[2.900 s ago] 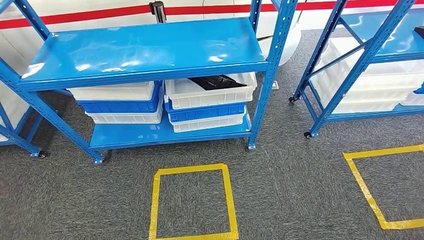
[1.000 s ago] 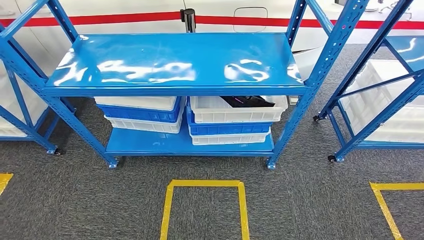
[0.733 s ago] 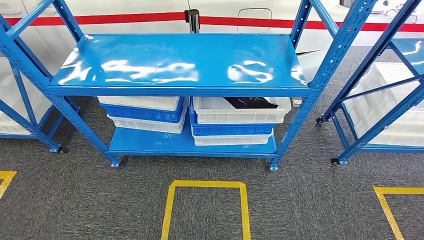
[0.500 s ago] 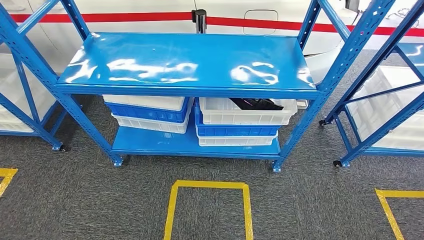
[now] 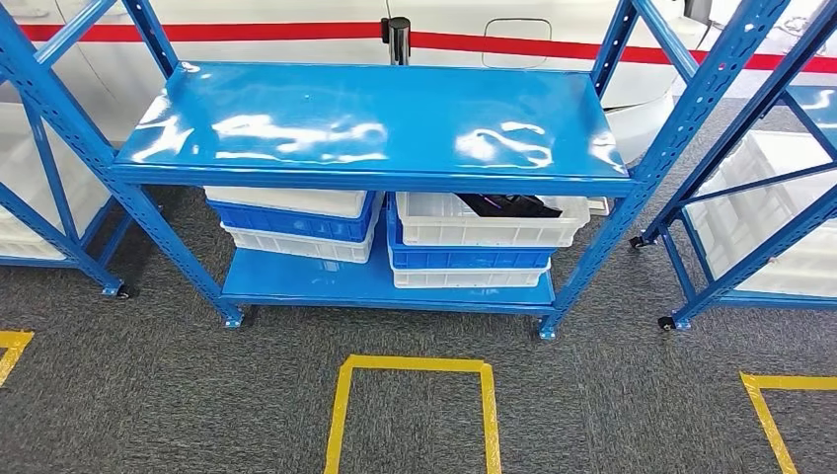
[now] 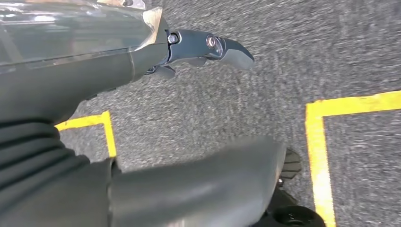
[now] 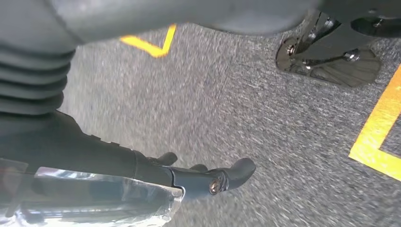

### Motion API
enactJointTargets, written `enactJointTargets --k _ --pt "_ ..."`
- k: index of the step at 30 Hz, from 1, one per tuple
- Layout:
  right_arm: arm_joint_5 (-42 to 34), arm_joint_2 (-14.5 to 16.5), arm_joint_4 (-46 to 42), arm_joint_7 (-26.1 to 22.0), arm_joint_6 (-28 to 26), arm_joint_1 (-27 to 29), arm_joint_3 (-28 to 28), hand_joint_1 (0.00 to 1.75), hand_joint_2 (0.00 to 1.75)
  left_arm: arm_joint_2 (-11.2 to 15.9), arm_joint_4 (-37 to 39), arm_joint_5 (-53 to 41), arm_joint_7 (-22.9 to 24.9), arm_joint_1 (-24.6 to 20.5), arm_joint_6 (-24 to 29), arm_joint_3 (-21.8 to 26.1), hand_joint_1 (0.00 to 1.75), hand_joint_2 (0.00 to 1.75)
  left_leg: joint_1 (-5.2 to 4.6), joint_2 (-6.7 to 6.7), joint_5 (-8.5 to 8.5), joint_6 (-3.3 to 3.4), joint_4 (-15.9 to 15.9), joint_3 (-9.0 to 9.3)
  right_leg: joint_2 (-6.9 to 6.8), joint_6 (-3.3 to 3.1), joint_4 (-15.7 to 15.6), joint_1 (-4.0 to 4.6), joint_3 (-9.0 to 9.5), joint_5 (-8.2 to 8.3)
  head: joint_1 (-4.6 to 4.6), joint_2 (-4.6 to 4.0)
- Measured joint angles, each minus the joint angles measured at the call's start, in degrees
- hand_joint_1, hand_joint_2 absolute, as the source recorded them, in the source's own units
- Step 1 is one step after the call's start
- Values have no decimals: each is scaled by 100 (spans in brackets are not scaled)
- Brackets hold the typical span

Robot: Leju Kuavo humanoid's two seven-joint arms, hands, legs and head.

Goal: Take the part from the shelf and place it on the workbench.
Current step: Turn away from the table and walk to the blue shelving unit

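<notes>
Since the earlier frame the whole view has shifted slightly: the camera has moved, not the stock. A blue steel shelf rack (image 5: pixel 375 118) stands directly ahead, beyond the yellow tape square (image 5: pixel 413 415) on the grey carpet. The black part (image 5: pixel 508 205) lies in the top white plastic crate (image 5: pixel 489 222) of the right-hand stack on the lower shelf, partly hidden beneath the upper shelf board. Left hand (image 6: pixel 142 118) and right hand (image 7: pixel 156 156) hang over the carpet, fingers loosely apart, holding nothing. Risks: low clearance above the crate may foul a reaching arm; an unseen grasp could slip or drag the crate.
</notes>
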Motion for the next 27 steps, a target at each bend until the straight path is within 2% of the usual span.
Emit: enactJointTargets --k 27 --pt "-2927 -290 -787 -79 1001 815 604 0 0 473 -757 3646 1314 976 -674 -2857 0 0 16 -1 -17 -1 -4 19 -1 12 0 2 -30 -18 0 1"
